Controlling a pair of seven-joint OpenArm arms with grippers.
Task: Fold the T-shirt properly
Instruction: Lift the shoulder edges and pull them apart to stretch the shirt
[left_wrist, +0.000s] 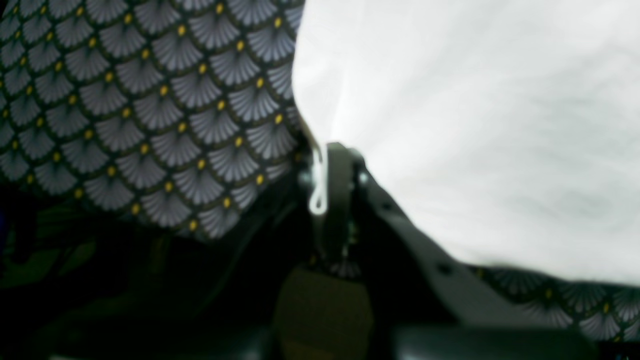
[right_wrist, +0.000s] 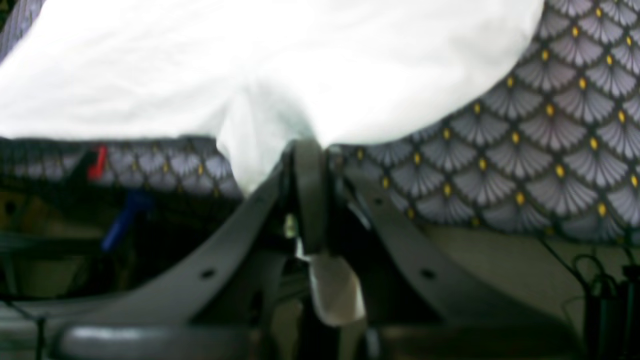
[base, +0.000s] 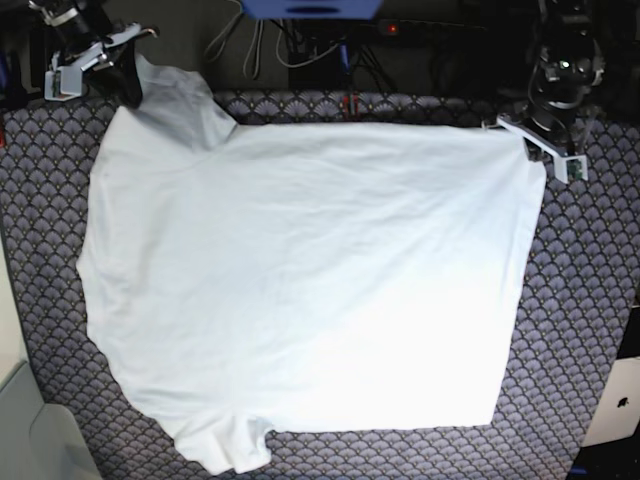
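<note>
The white T-shirt (base: 310, 280) lies spread flat and wrinkled on the patterned table cover, filling most of the base view. My right gripper (base: 135, 82) is at the far left corner, shut on a raised fold of the shirt. In the right wrist view the gripper (right_wrist: 306, 147) pinches the white cloth (right_wrist: 275, 60) at the table's edge. My left gripper (base: 527, 137) is at the far right corner. In the left wrist view it (left_wrist: 327, 160) is shut on the shirt's edge (left_wrist: 475, 125), with a small loop of hem hanging beside the fingers.
The table cover (base: 590, 300) is dark with grey fan shapes and yellow dots. Cables and a blue object (base: 310, 8) lie behind the table's back edge. A white device (base: 615, 405) stands at the right edge, and a pale surface (base: 15, 400) at the lower left.
</note>
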